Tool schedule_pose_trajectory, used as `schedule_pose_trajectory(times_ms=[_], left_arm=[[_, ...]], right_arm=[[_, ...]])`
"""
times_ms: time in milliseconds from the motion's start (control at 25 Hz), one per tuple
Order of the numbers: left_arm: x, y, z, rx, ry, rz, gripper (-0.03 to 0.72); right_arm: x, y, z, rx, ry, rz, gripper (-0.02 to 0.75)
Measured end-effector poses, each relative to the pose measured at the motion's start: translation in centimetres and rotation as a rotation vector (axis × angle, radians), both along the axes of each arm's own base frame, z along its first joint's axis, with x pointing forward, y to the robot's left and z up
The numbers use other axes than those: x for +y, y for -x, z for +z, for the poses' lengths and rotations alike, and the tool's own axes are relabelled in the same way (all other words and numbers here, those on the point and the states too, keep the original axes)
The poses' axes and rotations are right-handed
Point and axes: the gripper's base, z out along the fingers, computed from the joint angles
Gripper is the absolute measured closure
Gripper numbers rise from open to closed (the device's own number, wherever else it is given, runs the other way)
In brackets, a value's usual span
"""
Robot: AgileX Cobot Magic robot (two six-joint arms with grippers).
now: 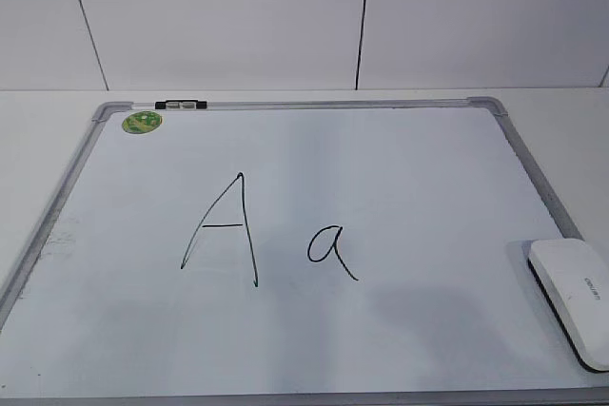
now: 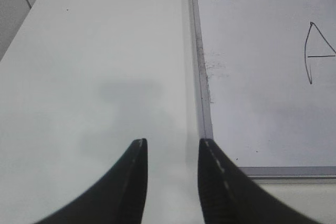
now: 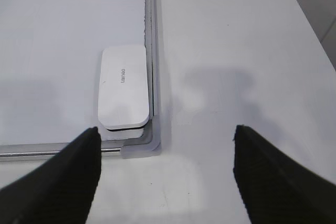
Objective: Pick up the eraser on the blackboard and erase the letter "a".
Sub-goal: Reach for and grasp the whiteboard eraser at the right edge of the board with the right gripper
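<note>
Eraser (image 3: 124,87) lies flat on blackboard (image 1: 400,154), tucked against frame at near right corner, well right of letter "a" (image 1: 330,252). Right gripper (image 3: 165,153) spread wide, empty, hovers just off that corner, likely staged for pickup. Left gripper (image 2: 172,156) parted, empty, parked off board's left edge.

From my seat the exterior cam chops off the eraser (image 1: 574,296) at the right edge, and the blackboard (image 1: 533,173) loses its near corners at the bottom. Left wrist cam only catches half of the capital A (image 2: 316,53). The grey lettering on the eraser is too tiny to read, maybe a brand name. Both arms are out of the exterior shot.
</note>
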Motion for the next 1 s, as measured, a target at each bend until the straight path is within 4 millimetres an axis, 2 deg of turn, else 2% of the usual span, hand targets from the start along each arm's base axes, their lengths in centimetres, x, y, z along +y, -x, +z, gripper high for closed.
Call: schedule_pose_trajectory(times_ms=[520,840,1000], left_arm=[[0.0,0.0,0.0,0.0,0.0,0.0,0.443],[0.0,0.0,0.0,0.0,0.0,0.0,0.443],[0.0,0.0,0.0,0.0,0.0,0.0,0.444]], right_arm=[[0.0,0.0,0.0,-0.005,0.0,0.021,0.144],[0.6,-0.4,1.6,-0.15,-0.052,0.113,0.144],[1.1,-2.3,1.9,-0.087,0.0,0.18,0.144]])
